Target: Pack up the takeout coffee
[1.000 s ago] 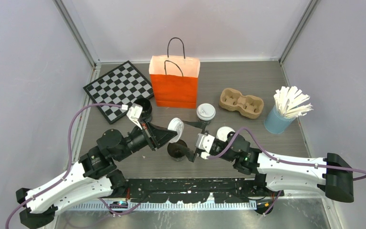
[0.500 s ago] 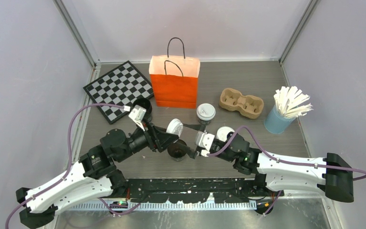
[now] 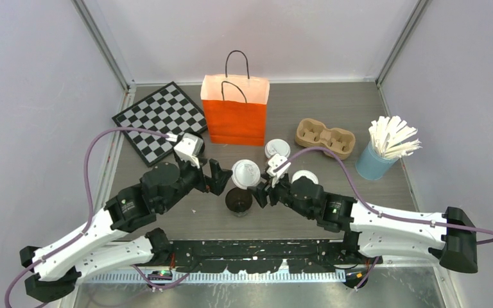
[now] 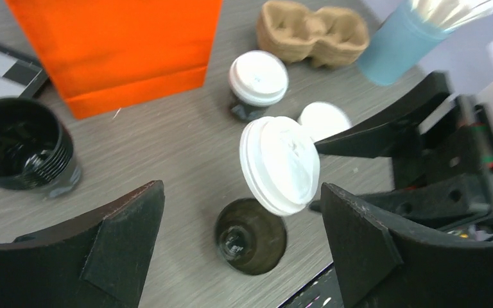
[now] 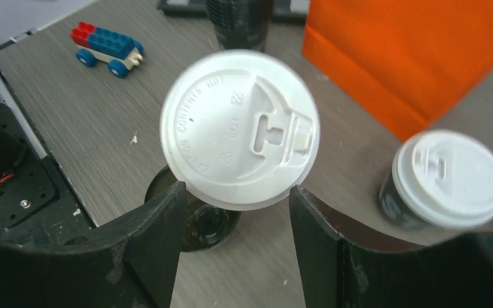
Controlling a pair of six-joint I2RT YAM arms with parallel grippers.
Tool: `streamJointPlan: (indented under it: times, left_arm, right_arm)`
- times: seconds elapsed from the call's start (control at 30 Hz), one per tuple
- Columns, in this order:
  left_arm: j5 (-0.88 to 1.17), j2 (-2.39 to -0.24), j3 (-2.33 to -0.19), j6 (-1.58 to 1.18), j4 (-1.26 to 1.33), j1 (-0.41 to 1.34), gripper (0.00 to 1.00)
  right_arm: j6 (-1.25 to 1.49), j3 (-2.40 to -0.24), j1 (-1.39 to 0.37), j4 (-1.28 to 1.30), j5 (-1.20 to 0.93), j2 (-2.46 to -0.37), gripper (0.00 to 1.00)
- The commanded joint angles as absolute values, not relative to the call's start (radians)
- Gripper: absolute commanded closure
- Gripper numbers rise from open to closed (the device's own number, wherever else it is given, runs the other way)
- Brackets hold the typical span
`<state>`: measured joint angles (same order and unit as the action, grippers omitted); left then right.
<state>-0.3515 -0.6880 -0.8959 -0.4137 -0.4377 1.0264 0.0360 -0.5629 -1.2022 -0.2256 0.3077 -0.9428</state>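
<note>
Both arms bend inward over the counter: the right pincer pinches a white lid above an open dark cup, the left pincer spread wide alongside.

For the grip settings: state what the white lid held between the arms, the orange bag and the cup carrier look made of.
White lid: thin moulded plastic, matte, with embossed lettering and a sip tab. Orange bag: paper, apparently, with creased flat walls and black cord handles. Cup carrier: moulded pulp, by its rough brown fibrous look.
</note>
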Motion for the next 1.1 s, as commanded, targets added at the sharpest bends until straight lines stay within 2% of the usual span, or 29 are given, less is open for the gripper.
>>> streamJointPlan:
  times: [0.0,0.1,0.2,0.3,0.47,0.57,0.7,0.83,1.07]
  left_arm:
    - [-0.446,-0.734,-0.953,-0.418,-0.578,0.992,0.06]
    - [-0.33,-0.754,-0.97,-0.464,-0.639,0.878,0.06]
    - [-0.104,-0.744,-0.941,-0.526,-0.622,0.68,0.09]
    - [0.094,-0.719,-0.874,-0.589,-0.584,0.497,0.11]
    - [0.327,-0.722,-0.752,-0.648,-0.513,0.319,0.17]
    - [0.366,-0.745,-0.722,-0.628,-0.515,0.298,0.23]
    - [0.329,-0.718,-0.72,-0.582,-0.545,0.299,0.24]
    - [0.331,-0.662,-0.694,-0.579,-0.54,0.298,0.26]
    - [0.363,-0.623,-0.684,-0.57,-0.568,0.298,0.28]
  right_arm:
    - [0.364,-0.729,-1.208,0.15,0.447,-0.971,0.41]
    - [0.49,-0.829,-1.208,0.336,0.43,-1.031,0.41]
    - [0.578,-0.923,-1.209,0.485,0.4,-1.1,0.41]
    - [0.617,-0.968,-1.211,0.529,0.383,-1.163,0.41]
    - [0.655,-0.946,-1.21,0.551,0.567,-1.214,0.41]
    - [0.676,-0.906,-1.187,0.522,0.627,-1.252,0.45]
    - [0.78,-0.882,-1.073,0.481,0.55,-1.32,0.54]
    - [0.801,-0.843,-1.033,0.35,0.535,-1.393,0.63]
    - [0.839,-0.838,-1.01,0.209,0.576,-1.504,0.66]
